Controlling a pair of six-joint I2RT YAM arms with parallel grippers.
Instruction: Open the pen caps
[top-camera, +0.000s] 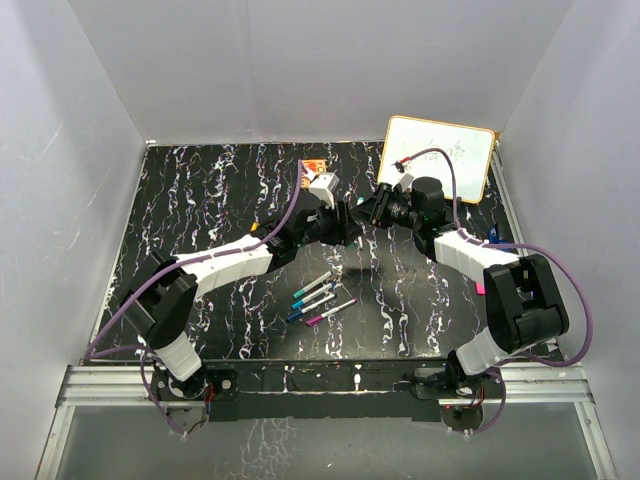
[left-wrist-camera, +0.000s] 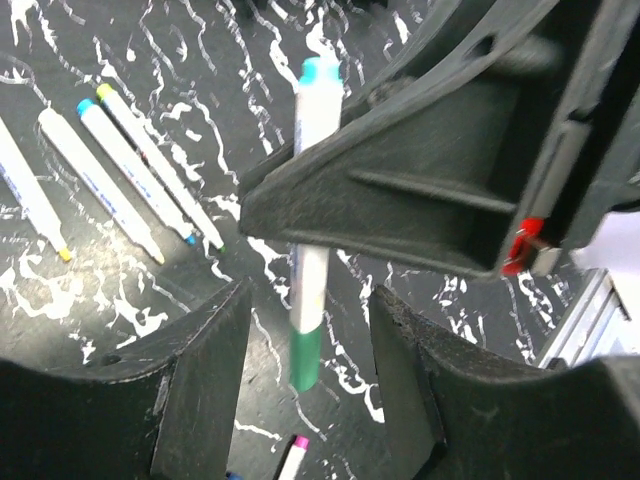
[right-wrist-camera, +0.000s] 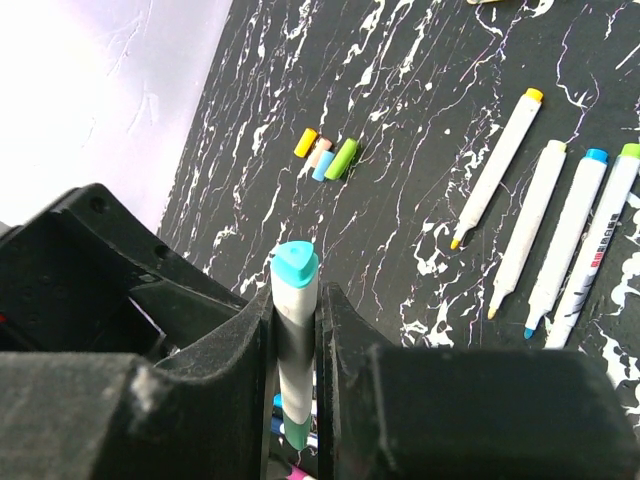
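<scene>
Clamping the pen (right-wrist-camera: 295, 290), right pincer (right-wrist-camera: 296, 312) squeezes tight; left pincer (left-wrist-camera: 308, 300) straddles it, spread.

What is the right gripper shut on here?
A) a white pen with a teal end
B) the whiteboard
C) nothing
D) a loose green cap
A: in the right wrist view, the right gripper presses against both sides of the white pen, whose teal end sticks out.
</scene>
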